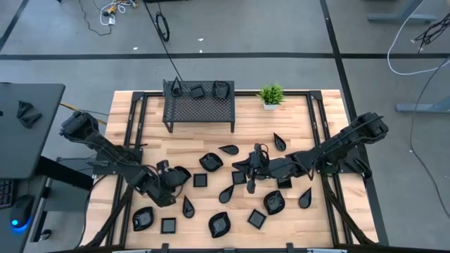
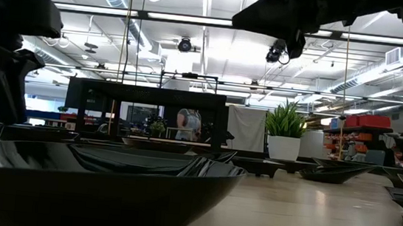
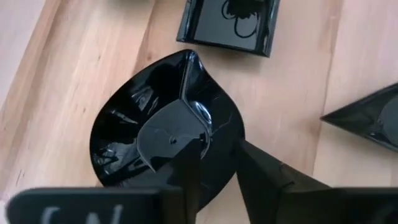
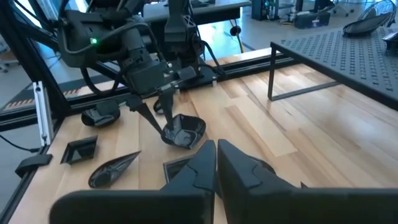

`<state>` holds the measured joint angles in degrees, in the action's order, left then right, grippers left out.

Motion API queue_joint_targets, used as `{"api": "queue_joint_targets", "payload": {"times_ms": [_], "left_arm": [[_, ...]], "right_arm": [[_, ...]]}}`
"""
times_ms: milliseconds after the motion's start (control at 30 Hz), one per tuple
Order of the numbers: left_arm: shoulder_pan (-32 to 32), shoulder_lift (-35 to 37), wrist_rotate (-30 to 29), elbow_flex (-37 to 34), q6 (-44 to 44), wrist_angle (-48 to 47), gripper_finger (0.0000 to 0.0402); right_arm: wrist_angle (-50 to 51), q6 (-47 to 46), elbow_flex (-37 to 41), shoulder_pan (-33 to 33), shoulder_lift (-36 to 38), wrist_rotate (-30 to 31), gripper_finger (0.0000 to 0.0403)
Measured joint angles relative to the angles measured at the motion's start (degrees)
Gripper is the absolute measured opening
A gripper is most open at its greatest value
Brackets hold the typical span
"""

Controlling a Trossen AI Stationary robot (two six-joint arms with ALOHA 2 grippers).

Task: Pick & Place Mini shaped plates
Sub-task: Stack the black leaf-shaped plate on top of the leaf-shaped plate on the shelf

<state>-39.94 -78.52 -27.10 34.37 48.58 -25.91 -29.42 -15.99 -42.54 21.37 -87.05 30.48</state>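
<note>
Wooden slats form the table (image 1: 239,119) you work on, ringed by a dark frame, with grey floor, cables and a bright hall with ceiling lights beyond it. Judge the task as barely begun: about three mini shaped plates (image 1: 211,161) sit on the black mesh rack (image 1: 199,107) at the far edge, while some fifteen glossy black ones are scattered loose across the near half of the table. Note the small green potted plant (image 1: 271,96) beside the rack; it is not part of the job. Your left gripper (image 3: 217,155) is at the near left of the table, its fingers straddling the rim of a wide leaf-shaped plate (image 3: 134,134), one finger inside the bowl and one outside; whether the rim is clamped yet cannot be told. The plate rests on the wood just beside a square plate (image 3: 227,25). Your right gripper (image 4: 216,155) hovers clenched and empty over the plates at table centre.
</note>
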Motion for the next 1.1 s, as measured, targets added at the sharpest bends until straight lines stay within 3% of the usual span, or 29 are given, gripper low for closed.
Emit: {"api": "queue_joint_targets", "payload": {"times_ms": [200,467,600,767,1100], "left_arm": [[-0.02,0.0,0.14,0.0,-0.75,0.04,0.009],[0.7,-1.09,1.27,0.02,-4.81,2.46,0.016],[1.54,-3.23,2.68,0.01,-7.74,3.63,0.0169],[1.92,-5.18,2.96,0.0,-10.11,5.65,0.0133],[1.86,-5.44,1.99,0.76,-10.02,5.35,0.0011]], "right_arm": [[-0.88,0.2,0.0,0.0,0.0,0.0,0.002],[-1.3,0.22,0.0,0.04,0.0,-0.01,0.002],[-1.47,0.22,0.0,0.04,0.0,0.0,0.002],[-1.45,0.06,0.0,0.09,0.0,-0.02,0.002],[-1.51,3.12,0.0,0.09,0.0,-0.02,0.002]]}}
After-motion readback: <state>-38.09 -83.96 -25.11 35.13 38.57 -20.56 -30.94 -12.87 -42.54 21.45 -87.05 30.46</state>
